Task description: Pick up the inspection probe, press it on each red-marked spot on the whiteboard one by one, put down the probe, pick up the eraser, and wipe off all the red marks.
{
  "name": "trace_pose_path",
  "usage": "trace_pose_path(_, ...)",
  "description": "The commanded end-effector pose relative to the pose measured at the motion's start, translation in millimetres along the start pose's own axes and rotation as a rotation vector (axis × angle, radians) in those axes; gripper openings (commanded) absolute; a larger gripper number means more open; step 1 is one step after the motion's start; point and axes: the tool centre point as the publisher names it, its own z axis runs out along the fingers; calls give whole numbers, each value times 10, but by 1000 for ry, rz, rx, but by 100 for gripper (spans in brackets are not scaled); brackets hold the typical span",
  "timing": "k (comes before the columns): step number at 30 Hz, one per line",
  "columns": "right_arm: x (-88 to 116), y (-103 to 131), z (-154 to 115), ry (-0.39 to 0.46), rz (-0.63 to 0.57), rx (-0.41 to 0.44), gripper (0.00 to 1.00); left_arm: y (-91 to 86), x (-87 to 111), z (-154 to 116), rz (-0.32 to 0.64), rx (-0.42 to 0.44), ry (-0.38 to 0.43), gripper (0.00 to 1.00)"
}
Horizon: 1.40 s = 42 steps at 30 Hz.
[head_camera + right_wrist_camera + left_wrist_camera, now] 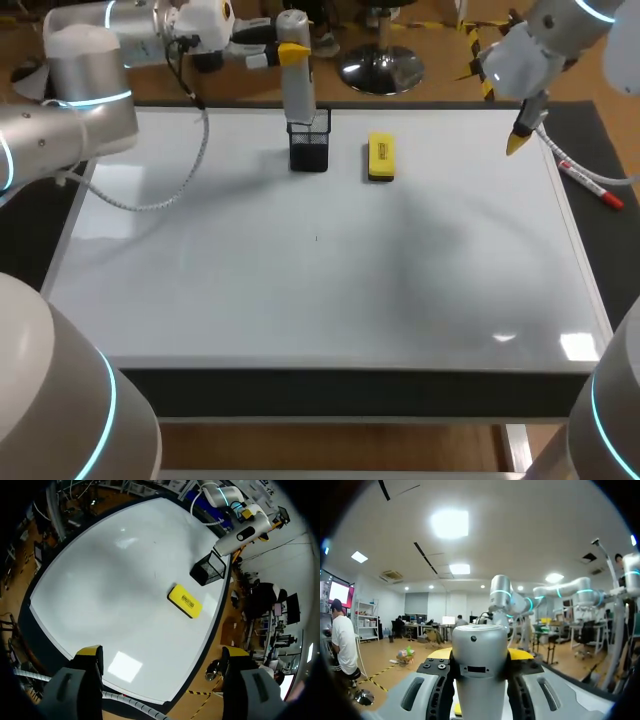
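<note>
Hand on the left clamped round the inspection probe, upright, lower end at the mouth of the black mesh holder by the whiteboard's far edge. Yellow eraser just beside the holder. Right hand spread wide, empty, high over the board's right side. No red marks plain to see. Likely lowering the probe in: best brought straight down, clear of the mesh rim, kept vertical.
</note>
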Motion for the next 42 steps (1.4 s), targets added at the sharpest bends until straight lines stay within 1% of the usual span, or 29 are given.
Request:
trace_pose_path(1, -6, -2, 0, 4, -1, 3, 100, 29, -33, 67, 0, -3, -5, 0)
trace_pose_path(7, -6, -2, 0, 4, -1, 3, 100, 110, -89, 96, -6, -11, -42, 0)
trace_pose_path(16, -6, -2, 0, 4, -1, 3, 100, 178, -145, 91, -12, -5, -79, 0)
trace_pose_path(31, -6, -2, 0, 4, -1, 3, 100, 296, -234, 139, -8, -17, -96, 0)
trace_pose_path(42, -6, -2, 0, 4, -1, 3, 100, 361, -279, 109, -2, -17, -107, 0)
